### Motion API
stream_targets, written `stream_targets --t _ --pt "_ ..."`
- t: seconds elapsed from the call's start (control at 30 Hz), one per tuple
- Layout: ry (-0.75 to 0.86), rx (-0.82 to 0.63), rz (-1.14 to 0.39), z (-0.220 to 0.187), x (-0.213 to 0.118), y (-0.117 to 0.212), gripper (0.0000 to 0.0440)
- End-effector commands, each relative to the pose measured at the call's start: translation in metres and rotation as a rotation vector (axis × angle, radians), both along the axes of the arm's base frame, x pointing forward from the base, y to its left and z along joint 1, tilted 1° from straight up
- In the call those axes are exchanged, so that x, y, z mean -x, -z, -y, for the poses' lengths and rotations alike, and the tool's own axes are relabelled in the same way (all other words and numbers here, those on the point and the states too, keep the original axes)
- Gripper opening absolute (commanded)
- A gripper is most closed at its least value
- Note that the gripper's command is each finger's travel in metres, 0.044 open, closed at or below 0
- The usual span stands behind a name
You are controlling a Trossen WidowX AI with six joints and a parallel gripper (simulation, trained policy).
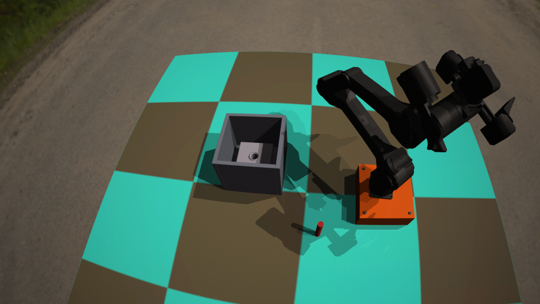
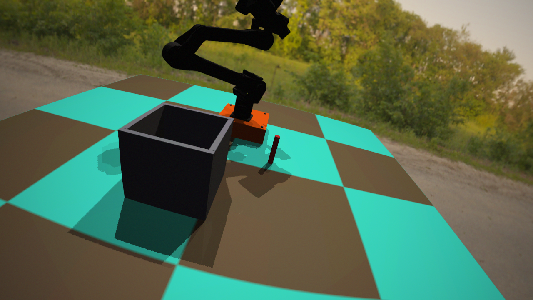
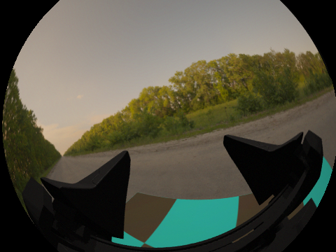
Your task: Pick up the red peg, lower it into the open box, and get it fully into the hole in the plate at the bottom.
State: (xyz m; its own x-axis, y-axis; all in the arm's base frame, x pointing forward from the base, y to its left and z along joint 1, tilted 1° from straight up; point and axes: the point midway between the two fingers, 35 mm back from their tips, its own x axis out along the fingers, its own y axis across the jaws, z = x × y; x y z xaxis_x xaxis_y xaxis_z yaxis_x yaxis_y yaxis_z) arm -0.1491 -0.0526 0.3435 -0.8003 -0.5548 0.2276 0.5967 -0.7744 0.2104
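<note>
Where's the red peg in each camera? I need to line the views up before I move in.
Top: the red peg stands below centre, slightly right, left of and below the orange base.
Exterior: just right of centre, upright, right of the open box.
Wrist: not in it.
Shared landmark: the teal and brown checkered surface shows in all three.
</note>
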Motion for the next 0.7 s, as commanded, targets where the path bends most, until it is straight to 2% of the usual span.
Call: stream_targets --t 0.0,0.67 --pt "0.064 0.090 0.026 -0.015 0.006 -0.011 0.0440" --pt "0.465 0.655 0.107 -0.122 0.020 -0.050 0.0440"
